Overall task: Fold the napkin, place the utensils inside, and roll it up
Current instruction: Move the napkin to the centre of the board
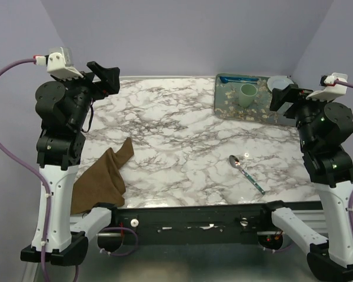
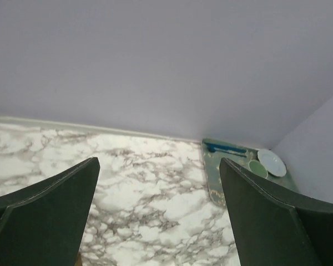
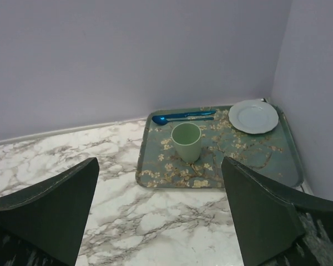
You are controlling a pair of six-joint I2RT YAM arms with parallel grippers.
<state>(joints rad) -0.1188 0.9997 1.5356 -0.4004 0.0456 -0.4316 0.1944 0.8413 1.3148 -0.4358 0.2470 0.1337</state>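
The brown napkin [image 1: 103,176] lies crumpled at the table's front left, partly hanging over the near edge beside the left arm. The spoon [image 1: 246,173], silver bowl and teal handle, lies on the marble at the front right. My left gripper [image 1: 106,76] is raised high at the back left, open and empty; its fingers [image 2: 50,205] frame bare marble in the left wrist view. My right gripper [image 1: 284,96] is raised at the back right, open and empty, with its fingers [image 3: 266,216] framing the tray. Only a tip of the napkin shows in the left wrist view, and the spoon shows in neither wrist view.
A floral tray [image 1: 226,108] stands at the back right with a green cup [image 1: 247,95], two bright blue plastic utensils [image 1: 238,79] and a white plate [image 1: 277,83]. It also shows in the right wrist view [image 3: 155,172]. Purple walls close in the back and sides.
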